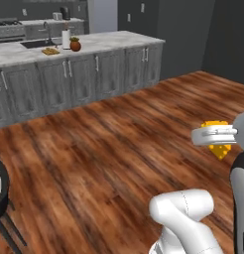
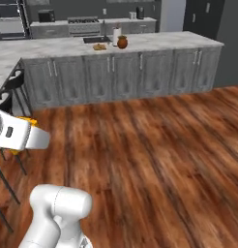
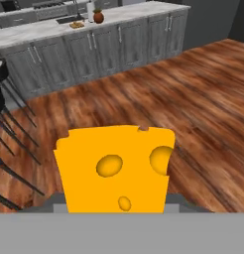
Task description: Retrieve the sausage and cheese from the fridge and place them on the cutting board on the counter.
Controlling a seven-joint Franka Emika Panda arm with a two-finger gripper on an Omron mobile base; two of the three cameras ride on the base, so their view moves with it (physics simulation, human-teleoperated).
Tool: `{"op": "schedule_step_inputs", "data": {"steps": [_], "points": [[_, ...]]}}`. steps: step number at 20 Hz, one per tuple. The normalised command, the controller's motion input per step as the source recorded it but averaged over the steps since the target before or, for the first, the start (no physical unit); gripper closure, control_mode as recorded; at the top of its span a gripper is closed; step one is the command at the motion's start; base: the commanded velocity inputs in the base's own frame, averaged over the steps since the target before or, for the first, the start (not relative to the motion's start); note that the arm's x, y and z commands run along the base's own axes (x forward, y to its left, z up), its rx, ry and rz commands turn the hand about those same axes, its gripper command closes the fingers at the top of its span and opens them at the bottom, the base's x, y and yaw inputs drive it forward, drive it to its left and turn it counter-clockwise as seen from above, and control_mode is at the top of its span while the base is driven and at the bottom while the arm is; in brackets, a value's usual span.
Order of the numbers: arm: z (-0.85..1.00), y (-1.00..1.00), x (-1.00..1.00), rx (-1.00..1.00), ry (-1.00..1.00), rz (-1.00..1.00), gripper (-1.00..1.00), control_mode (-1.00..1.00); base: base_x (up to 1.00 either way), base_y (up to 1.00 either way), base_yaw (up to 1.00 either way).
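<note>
Well ahead of the hand [image 1: 219, 140] stood the long white-grey marble counter [image 1: 109, 40] with its small tan wooden cutting board [image 1: 50, 51], so the hand, closed on the yellow-orange holed cheese wedge [image 3: 115, 168], likely needed a steady, level carry.

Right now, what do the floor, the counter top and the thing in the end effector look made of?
Floor: wood planks, glossy, reddish-brown with dark grain streaks. Counter top: looks like marble, white-grey with faint veining, over grey wood-grain cabinets. Cheese in the end effector: smooth, matte yellow-orange wedge with round holes.
</note>
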Motion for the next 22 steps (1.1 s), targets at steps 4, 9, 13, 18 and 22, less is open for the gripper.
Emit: {"op": "schedule_step_inputs", "data": {"steps": [4, 9, 13, 18, 22], "points": [[0.00, 0.00, 0.00, 0.00, 0.00, 0.00, 1.00, 1.00, 1.00, -0.17, -0.15], [0.00, 0.00, 0.00, 0.00, 0.00, 0.00, 1.00, 1.00, 1.00, -0.02, 0.11], [0.00, 0.00, 0.00, 0.00, 0.00, 0.00, 1.00, 1.00, 1.00, 0.00, 0.50], [0.00, 0.00, 0.00, 0.00, 0.00, 0.00, 1.00, 1.00, 0.97, 0.00, 0.56], [0.00, 0.00, 0.00, 0.00, 0.00, 0.00, 1.00, 1.00, 1.00, -0.14, 0.43]]}}
